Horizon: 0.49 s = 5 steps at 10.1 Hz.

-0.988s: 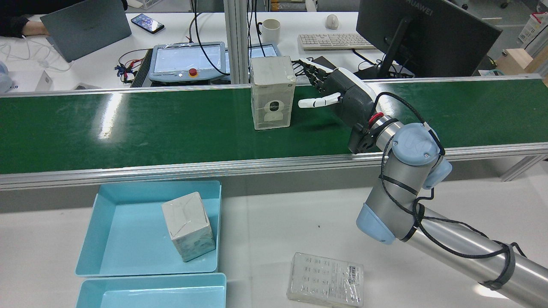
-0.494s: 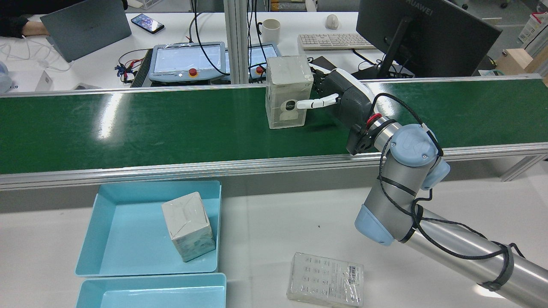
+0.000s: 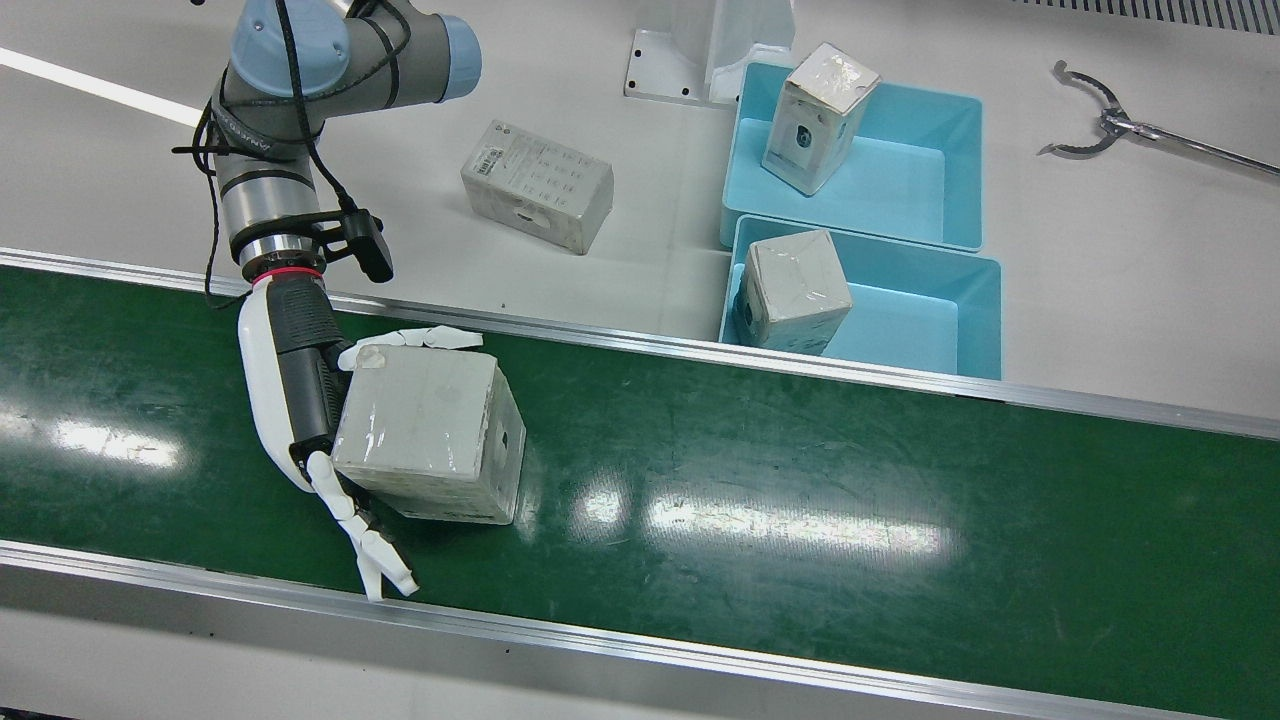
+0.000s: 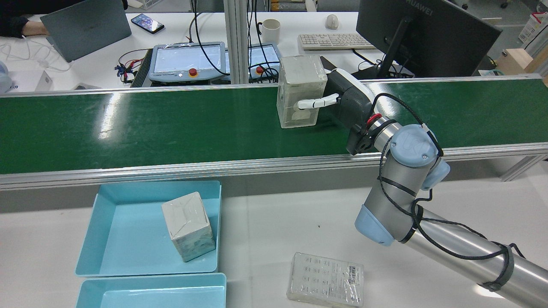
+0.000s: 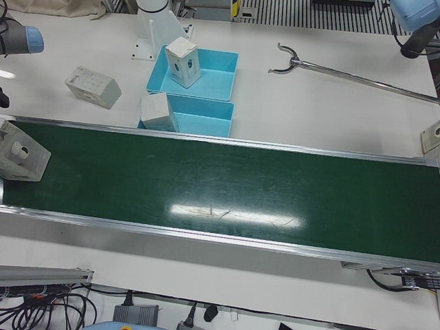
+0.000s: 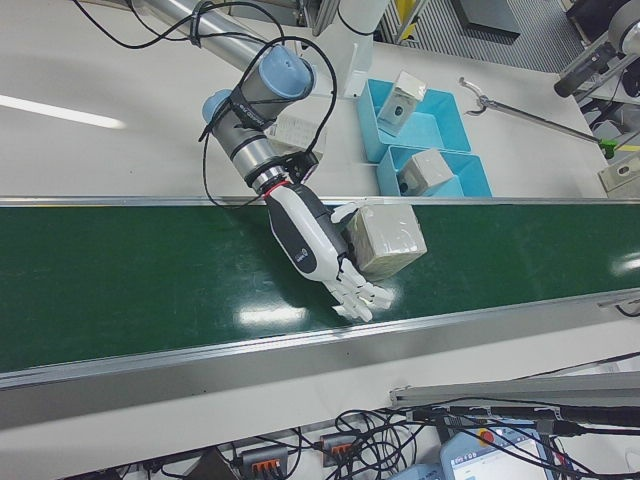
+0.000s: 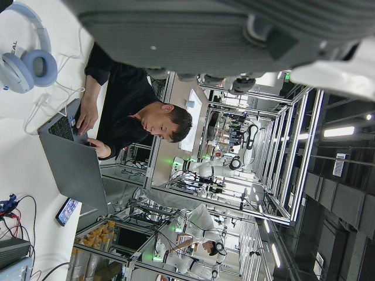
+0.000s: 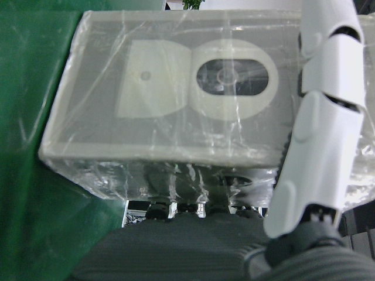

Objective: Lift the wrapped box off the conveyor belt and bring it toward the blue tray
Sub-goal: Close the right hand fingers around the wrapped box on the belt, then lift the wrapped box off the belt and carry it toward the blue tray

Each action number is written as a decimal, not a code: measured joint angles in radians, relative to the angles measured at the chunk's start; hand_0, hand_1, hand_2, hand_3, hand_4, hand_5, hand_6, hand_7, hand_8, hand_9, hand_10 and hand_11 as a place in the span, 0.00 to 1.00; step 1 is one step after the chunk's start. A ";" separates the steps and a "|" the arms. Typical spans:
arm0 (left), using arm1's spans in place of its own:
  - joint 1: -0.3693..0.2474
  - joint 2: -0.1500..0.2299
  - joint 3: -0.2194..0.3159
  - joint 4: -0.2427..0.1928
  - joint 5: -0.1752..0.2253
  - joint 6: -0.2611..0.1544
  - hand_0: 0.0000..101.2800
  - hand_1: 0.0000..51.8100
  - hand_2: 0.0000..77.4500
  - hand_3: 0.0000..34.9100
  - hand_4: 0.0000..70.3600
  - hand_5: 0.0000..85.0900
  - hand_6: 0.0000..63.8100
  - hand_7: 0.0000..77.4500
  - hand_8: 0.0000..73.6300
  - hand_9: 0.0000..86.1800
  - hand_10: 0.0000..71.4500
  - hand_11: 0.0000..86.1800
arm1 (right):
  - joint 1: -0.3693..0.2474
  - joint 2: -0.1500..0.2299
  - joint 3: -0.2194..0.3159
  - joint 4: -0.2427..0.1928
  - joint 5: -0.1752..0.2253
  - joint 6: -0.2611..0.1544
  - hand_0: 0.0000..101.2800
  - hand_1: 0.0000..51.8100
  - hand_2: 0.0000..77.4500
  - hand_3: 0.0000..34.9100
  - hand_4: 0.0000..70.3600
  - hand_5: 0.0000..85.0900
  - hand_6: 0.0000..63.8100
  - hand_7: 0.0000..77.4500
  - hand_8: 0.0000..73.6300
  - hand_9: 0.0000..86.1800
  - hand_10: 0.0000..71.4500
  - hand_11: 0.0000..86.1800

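Reading the scene, you get "HUAWEI" on the monitor (image 4: 424, 34); wrap blurs the box print. Your right hand (image 3: 300, 400) presses its palm to the wrapped box (image 3: 425, 430) on the conveyor belt (image 3: 800, 480), thumb across one face, remaining fingers (image 3: 375, 555) spread, well apart from the blue tray (image 3: 940, 330).

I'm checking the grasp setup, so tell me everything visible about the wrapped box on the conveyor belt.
The wrapped box is a pale grey carton sealed in clear, creased plastic film, with a round camera-like picture printed on one face. It stands upright on the green conveyor belt, about midway across its width in the rear view. The right hand is against its side, one white finger lying across the printed face and the others spread past its opposite side. It does not look lifted yet.
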 joint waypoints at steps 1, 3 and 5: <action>0.000 0.000 0.000 0.000 0.000 0.000 0.00 0.00 0.01 0.00 0.00 0.01 0.00 0.00 0.00 0.00 0.01 0.00 | 0.000 0.000 0.000 0.000 0.004 0.000 0.45 0.20 0.20 0.00 0.14 0.10 0.03 0.05 0.06 0.04 0.05 0.06; 0.000 0.000 0.000 0.000 0.000 0.000 0.00 0.00 0.01 0.00 0.00 0.01 0.00 0.00 0.00 0.00 0.01 0.00 | -0.001 0.001 0.000 0.001 0.012 0.001 0.42 0.17 0.21 0.00 0.14 0.47 0.27 0.37 0.26 0.30 0.18 0.23; 0.000 0.000 0.000 0.000 0.000 0.000 0.00 0.00 0.01 0.00 0.00 0.01 0.00 0.00 0.00 0.00 0.00 0.00 | -0.002 0.003 0.006 0.001 0.023 0.002 0.38 0.01 0.18 0.00 0.15 0.65 0.40 0.47 0.45 0.45 0.32 0.42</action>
